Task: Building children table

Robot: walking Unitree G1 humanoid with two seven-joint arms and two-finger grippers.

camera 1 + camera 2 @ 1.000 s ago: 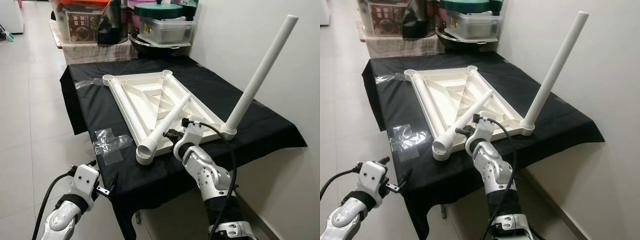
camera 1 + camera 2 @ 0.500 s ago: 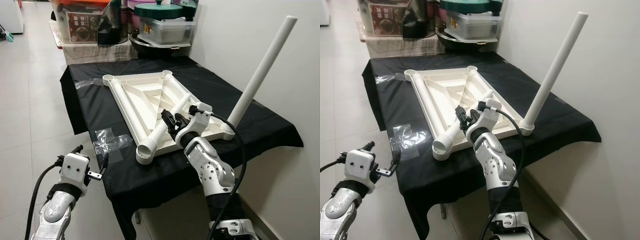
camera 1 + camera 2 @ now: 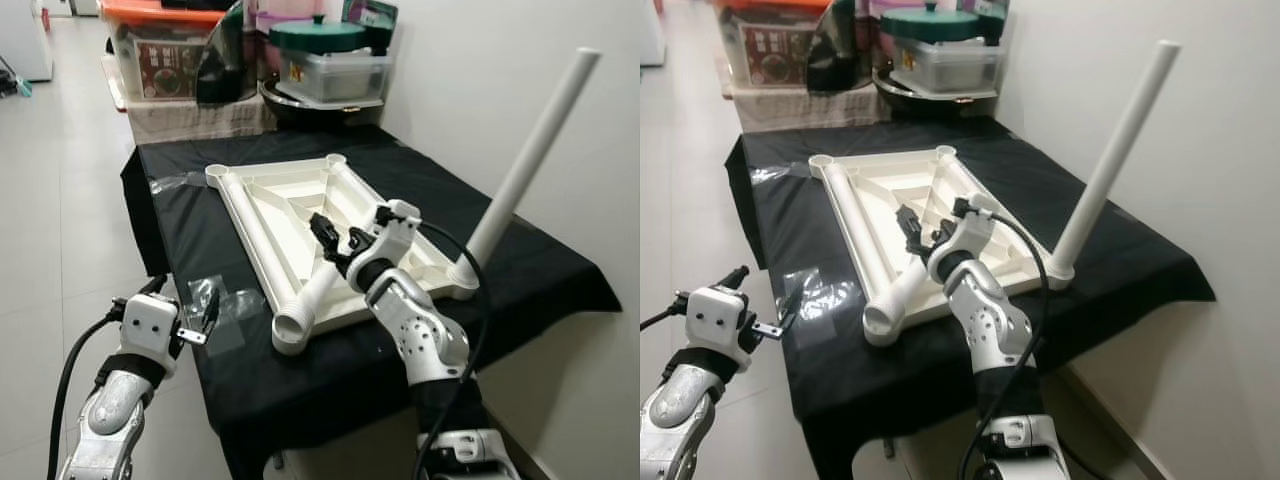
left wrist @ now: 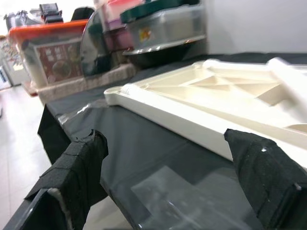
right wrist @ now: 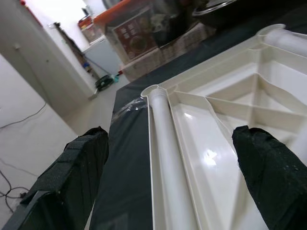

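One leg (image 3: 528, 150) stands fitted beyond the right gripper (image 3: 338, 237), which hovers spread over a loose leg (image 3: 312, 294) on the tabletop (image 3: 270, 205). Left gripper (image 3: 205, 305) spread, nearer; remaining legs unfitted.

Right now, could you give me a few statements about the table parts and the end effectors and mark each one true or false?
1. One white leg stands upright in a corner socket of the upturned tabletop. True.
2. The right end effector is shut on that standing leg. False: it is open, over the tabletop, near a loose leg lying on it.
3. The left end effector is open, near the edge of the black cloth. True.
4. The tabletop lies on the floor. False: it lies on the cloth-covered table.
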